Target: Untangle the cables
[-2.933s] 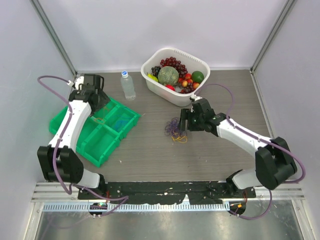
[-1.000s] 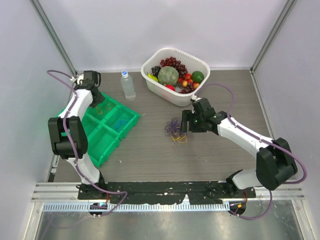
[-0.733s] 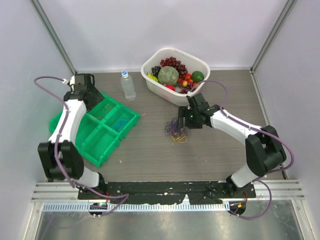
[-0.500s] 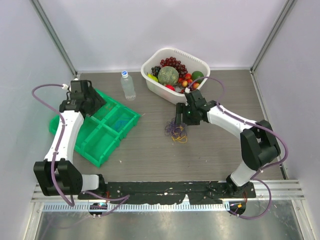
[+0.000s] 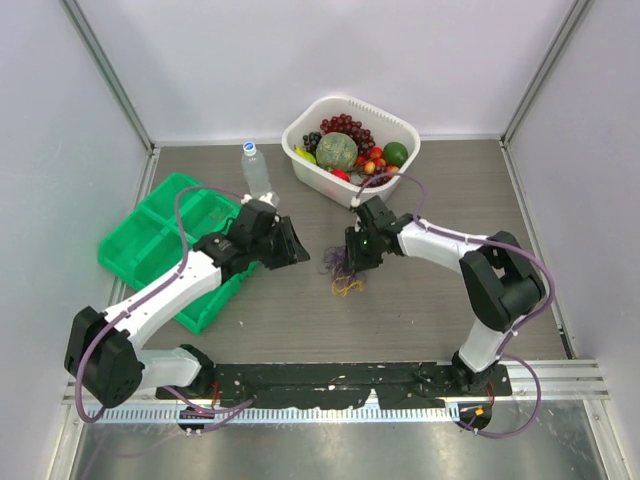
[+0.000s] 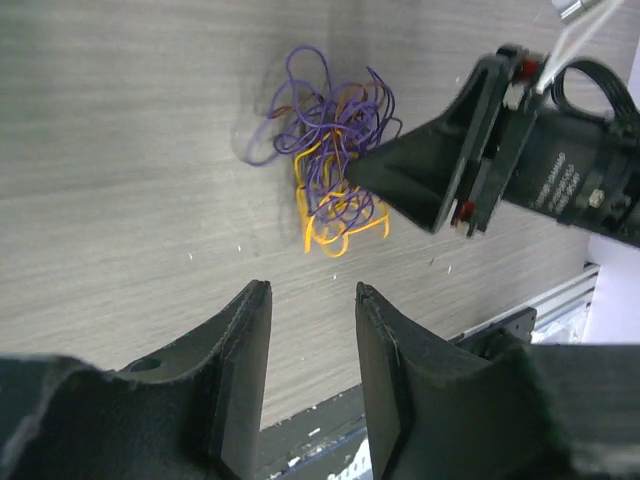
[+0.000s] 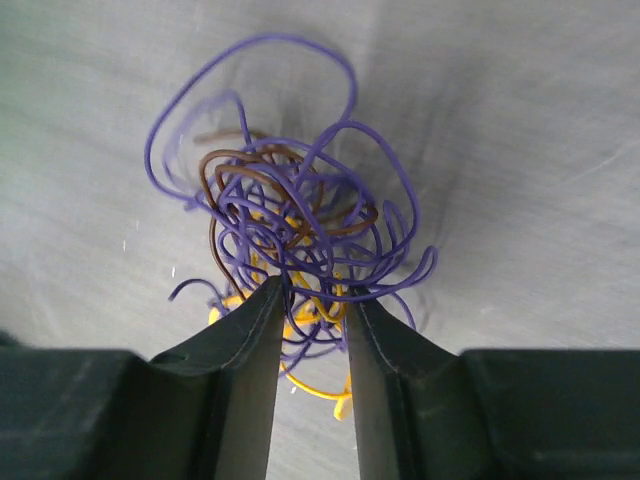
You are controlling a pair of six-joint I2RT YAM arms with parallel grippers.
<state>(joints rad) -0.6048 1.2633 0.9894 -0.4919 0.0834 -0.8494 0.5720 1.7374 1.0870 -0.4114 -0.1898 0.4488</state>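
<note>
The cables lie as one tangle of purple, brown and yellow loops on the grey table. The right wrist view shows the cables with my right gripper straddling their near side. Its jaws stand narrowly apart, and purple and yellow strands run through the gap. From above, the right gripper sits at the tangle's right edge. My left gripper hovers just left of the tangle, open and empty. The left wrist view shows the left gripper short of the cables, with the right gripper's fingers at the bundle.
A green compartment bin sits at the left, partly under my left arm. A clear water bottle stands behind it. A white basket of fruit is at the back, close behind my right arm.
My left arm has swung from the green bin across to the left side of the cables. My right gripper has moved left onto the tangle and its jaws have narrowed around strands.
</note>
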